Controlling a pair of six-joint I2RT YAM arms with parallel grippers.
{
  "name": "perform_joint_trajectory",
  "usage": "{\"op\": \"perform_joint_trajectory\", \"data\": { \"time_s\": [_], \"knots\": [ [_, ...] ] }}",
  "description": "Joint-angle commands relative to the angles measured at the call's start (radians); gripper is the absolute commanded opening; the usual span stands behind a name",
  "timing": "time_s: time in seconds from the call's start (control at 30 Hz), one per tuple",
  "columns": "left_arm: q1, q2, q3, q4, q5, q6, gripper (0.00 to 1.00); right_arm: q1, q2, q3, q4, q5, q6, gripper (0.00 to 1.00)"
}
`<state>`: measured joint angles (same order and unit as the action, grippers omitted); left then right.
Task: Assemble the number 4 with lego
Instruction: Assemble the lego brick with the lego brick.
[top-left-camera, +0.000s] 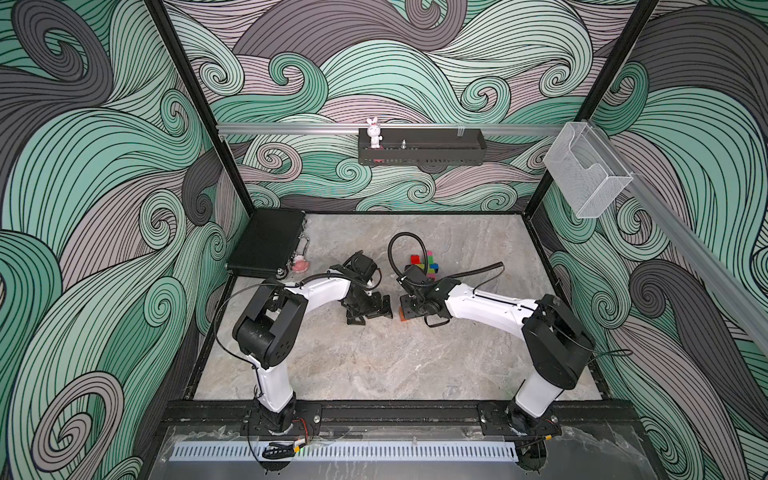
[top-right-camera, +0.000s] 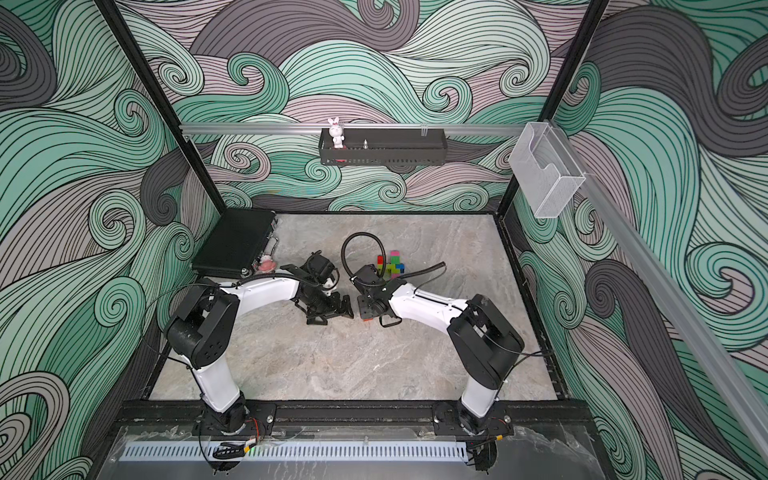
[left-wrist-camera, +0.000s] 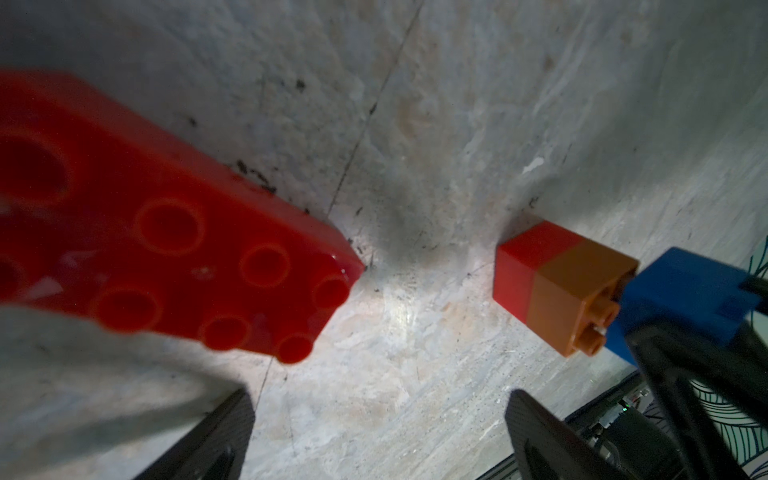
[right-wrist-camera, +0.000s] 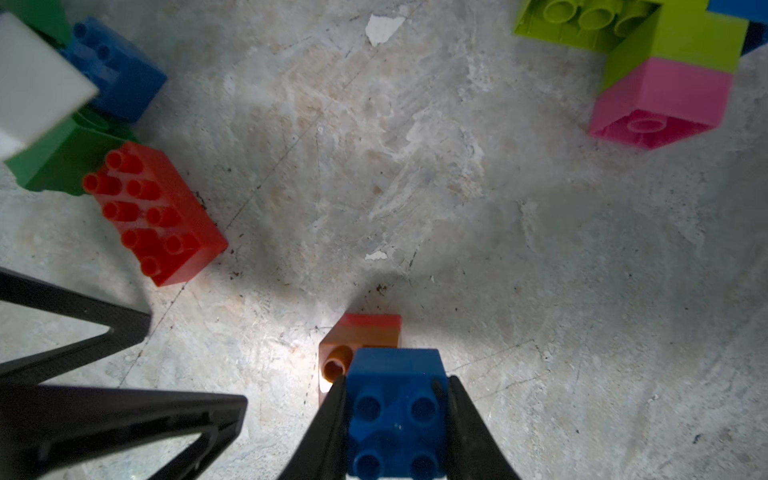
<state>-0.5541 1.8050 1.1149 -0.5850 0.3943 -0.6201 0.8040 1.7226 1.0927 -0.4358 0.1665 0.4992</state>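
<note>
While the right jaws pinch a square, four-stud blue brick (right-wrist-camera: 397, 415) by two opposite sides, we see it touching the studded top of an orange brick (right-wrist-camera: 365, 340), which sits on a small red brick (right-wrist-camera: 370, 322) in the middle of the desk (top-left-camera: 374, 365). The left jaws gape wide and hold nothing, just beside that stack. A long eight-stud red brick (right-wrist-camera: 156, 214) touches a green brick (right-wrist-camera: 62, 162) next to a second blue brick (right-wrist-camera: 116, 68). A lime-and-pink cluster (right-wrist-camera: 665, 62) lies well apart.
</note>
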Motion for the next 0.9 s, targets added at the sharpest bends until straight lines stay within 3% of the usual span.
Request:
{"op": "perform_joint_trajectory", "data": {
  "time_s": [0.0,0.33,0.5,0.67,0.87],
  "knots": [
    [-0.009,0.029,0.046,-0.033,0.014,0.006,0.99,0.004,0.006,-0.039,-0.077,0.041,0.022,0.00],
    [-0.008,-0.014,0.060,-0.047,-0.009,0.013,0.99,0.008,0.077,-0.039,-0.098,0.028,-0.001,0.00],
    [-0.005,-0.104,0.056,-0.086,-0.132,0.066,0.99,0.006,0.060,-0.025,-0.108,0.028,-0.028,0.01],
    [0.011,-0.141,0.074,-0.171,-0.296,0.141,0.99,0.008,0.038,0.002,-0.090,0.007,-0.037,0.23],
    [0.025,-0.140,0.092,-0.217,-0.329,0.169,0.99,0.008,0.006,0.038,-0.081,0.003,-0.053,0.43]
  ]
}}
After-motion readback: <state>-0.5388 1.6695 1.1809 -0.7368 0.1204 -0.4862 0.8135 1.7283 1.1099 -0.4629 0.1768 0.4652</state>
